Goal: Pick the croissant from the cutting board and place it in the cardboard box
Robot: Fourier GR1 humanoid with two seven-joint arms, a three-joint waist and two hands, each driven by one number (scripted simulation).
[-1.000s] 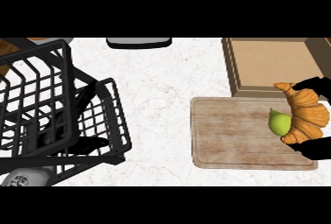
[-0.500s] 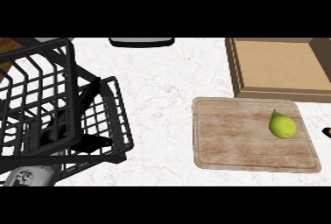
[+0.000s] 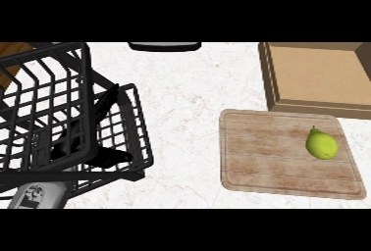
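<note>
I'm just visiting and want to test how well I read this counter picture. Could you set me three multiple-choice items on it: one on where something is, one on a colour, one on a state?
1. Where does the pear lie?
A. in the wire rack
B. on the right part of the cutting board
C. inside the cardboard box

2. What colour is the pear?
A. yellow-green
B. red
C. purple

3. What shows inside the cardboard box?
A. a croissant
B. a pear
C. only its bare brown floor, in the part that is in view

Answers: 1 B, it rests on the board's wood near the right edge. 2 A, its skin is yellow-green against the brown wood. 3 C, nothing lies on the visible floor, and no croissant shows anywhere in the view.
</note>
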